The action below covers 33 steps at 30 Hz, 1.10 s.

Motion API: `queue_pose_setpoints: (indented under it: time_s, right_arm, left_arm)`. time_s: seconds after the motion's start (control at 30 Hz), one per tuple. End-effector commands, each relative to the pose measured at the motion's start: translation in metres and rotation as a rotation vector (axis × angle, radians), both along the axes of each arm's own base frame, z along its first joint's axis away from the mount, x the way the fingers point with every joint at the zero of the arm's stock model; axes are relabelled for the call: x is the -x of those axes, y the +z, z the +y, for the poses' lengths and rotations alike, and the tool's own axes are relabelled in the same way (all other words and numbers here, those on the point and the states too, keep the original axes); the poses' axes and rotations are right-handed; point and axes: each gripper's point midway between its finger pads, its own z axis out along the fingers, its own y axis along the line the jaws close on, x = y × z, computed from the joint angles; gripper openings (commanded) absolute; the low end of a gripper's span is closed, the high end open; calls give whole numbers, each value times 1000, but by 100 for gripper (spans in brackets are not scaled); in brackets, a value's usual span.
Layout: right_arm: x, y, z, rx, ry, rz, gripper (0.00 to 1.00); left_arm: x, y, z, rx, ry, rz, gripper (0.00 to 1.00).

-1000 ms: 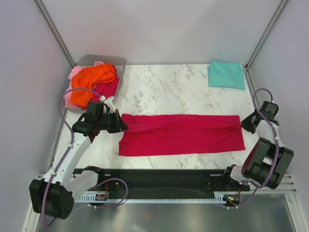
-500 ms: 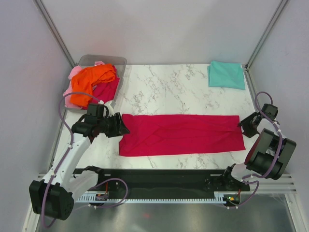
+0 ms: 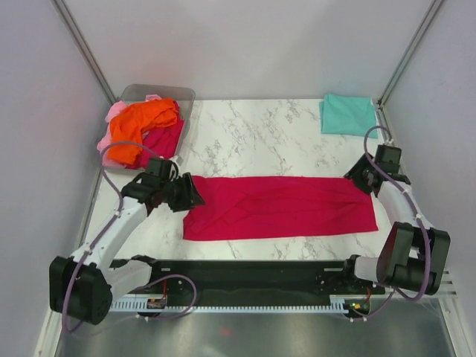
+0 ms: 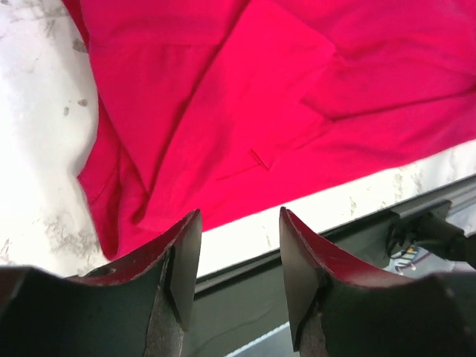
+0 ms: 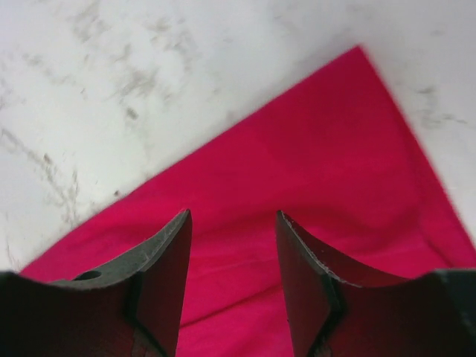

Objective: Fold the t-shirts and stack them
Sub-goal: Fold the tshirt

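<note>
The crimson t-shirt (image 3: 279, 207) lies flat as a long folded band across the middle of the marble table (image 3: 260, 137). My left gripper (image 3: 192, 195) hovers at its left end, open, with nothing between its fingers; in the left wrist view the gripper (image 4: 239, 216) hangs over the shirt's near edge (image 4: 260, 97). My right gripper (image 3: 355, 178) is at the shirt's far right corner, also open and empty (image 5: 233, 216), with the crimson cloth (image 5: 312, 186) beneath it. A teal t-shirt (image 3: 348, 114) lies folded square at the back right.
A clear bin (image 3: 160, 93) at the back left holds a heap with an orange t-shirt (image 3: 141, 123), a pale pink one (image 3: 115, 111) and some magenta cloth (image 3: 165, 137). A black rail (image 3: 245, 271) runs along the table's near edge.
Both grippers have opened. The right gripper swung from beside the shirt's right end up and in to its far right corner. The left gripper lowered slightly over the left end.
</note>
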Motion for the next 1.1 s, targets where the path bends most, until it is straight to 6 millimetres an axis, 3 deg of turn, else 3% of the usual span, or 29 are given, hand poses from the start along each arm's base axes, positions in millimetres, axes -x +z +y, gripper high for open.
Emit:
queue_pose_setpoints:
  time_s: [0.0,0.03,0.07,0.13,0.2,0.3,0.4,0.43,0.5,0.53,0.6,0.63,0.67,0.73,0.87,0.93,0.97,1.0,1.03,1.07]
  right_arm:
    - [-13,12,35,36,136,-40,57]
    - [-14,9,51,45,187,-33,57]
    - [-13,5,56,54,201,-17,57]
    - [-12,-4,59,93,215,7,57]
    - [-10,-21,59,102,223,57,57]
    - [-3,-51,59,87,231,151,57]
    - [4,-76,68,50,249,207,57]
    - [6,-81,73,39,257,216,57]
    - [16,-98,83,-2,272,247,57]
    - [19,-102,89,-22,274,254,57]
    - [32,-116,109,-134,284,259,57]
    - [37,-118,107,-105,259,290,57]
    - [40,-115,106,-106,248,280,57]
    - [46,-108,124,-163,281,258,56]
    - [55,-91,156,-278,279,209,57]
    - [62,-84,181,-318,325,192,58]
    - [66,-84,191,-345,324,182,59]
    - [75,-82,213,-392,332,187,59]
    - [70,-74,228,-425,342,133,60]
    - [80,-79,238,-451,341,142,61]
  left_arm:
    - [-36,-11,-12,-27,91,-27,53]
    - [-37,-17,-20,-42,74,-22,53]
    - [-40,-40,-21,-87,82,39,53]
    - [-48,-58,-29,-102,82,76,53]
    - [-51,-90,-30,-143,82,152,51]
    - [-67,-117,-33,-199,83,179,49]
    - [-87,-123,-40,-216,80,175,49]
    - [-90,-134,-41,-231,74,201,49]
    - [-110,-131,-49,-227,70,178,49]
    - [-114,-143,-50,-246,65,198,49]
    - [-145,-137,-55,-275,62,157,49]
    - [-154,-137,-56,-290,59,159,49]
    - [-177,-139,-62,-316,40,148,49]
    - [-201,-137,-70,-336,19,138,49]
    - [-270,-136,-87,-420,-28,114,49]
    - [-292,-137,-92,-431,-43,90,49]
    - [-319,-110,-101,-406,-36,-1,49]
    - [-323,-130,-100,-408,-41,21,49]
    - [-331,-128,-102,-387,-38,0,49]
    - [-338,-127,-105,-365,-42,-21,49]
